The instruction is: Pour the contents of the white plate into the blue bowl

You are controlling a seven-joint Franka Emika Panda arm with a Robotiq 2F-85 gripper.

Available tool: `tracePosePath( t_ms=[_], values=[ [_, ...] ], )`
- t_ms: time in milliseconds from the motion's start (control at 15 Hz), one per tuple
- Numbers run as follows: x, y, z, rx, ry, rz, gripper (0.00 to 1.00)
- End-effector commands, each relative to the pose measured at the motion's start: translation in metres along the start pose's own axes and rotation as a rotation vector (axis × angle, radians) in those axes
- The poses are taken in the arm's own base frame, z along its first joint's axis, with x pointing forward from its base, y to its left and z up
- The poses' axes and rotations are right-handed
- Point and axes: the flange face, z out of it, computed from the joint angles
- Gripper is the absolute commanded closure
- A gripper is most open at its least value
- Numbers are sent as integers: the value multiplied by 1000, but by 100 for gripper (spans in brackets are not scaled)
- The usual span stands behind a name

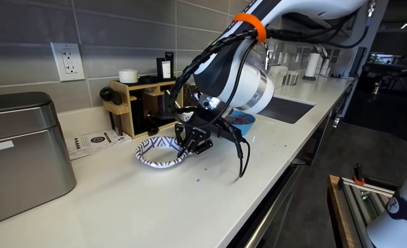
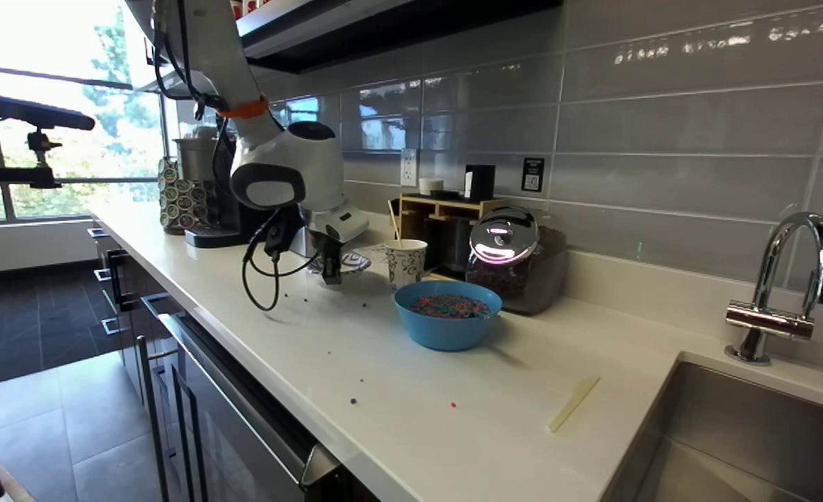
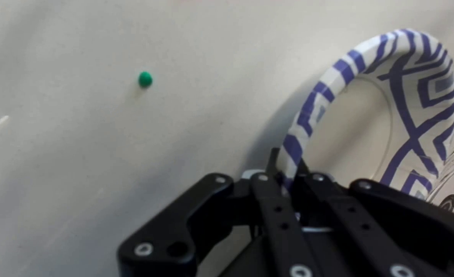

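The white plate [image 1: 159, 164], patterned in blue, hangs or rests low over the counter in both exterior views; I cannot tell whether it touches. My gripper [image 3: 288, 165] is shut on its near rim, one finger inside the wall and one outside. In the wrist view the white plate [image 3: 415, 130] looks tilted, and the part of its bottom that shows is bare. The blue bowl [image 2: 446, 333] stands upright on the counter, apart from the gripper [image 2: 332, 275]. Inside it lies a broad heap of small dark, red and green bits [image 2: 449, 305], presumably the contents.
A patterned paper cup [image 2: 406, 265] with a stick and a glass jar [image 2: 512, 268] stand behind the bowl. A wooden organizer [image 1: 131, 103] backs the counter; a steel bin [image 1: 20, 151] is beyond the plate. Loose beads [image 3: 145, 79], a pale knife [image 2: 573, 404] and a sink [image 2: 739, 432] also show.
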Motion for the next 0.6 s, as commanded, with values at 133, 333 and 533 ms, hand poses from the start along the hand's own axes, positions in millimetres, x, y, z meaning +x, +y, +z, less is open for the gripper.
tracePosePath(
  t_ms=[133,333,533],
  values=[
    [3,1,-7,-8,15,-28,67],
    [-4,11,-32,-43,40,-113,44],
    [-9,28,-62,-82,61,-234,19]
  ],
)
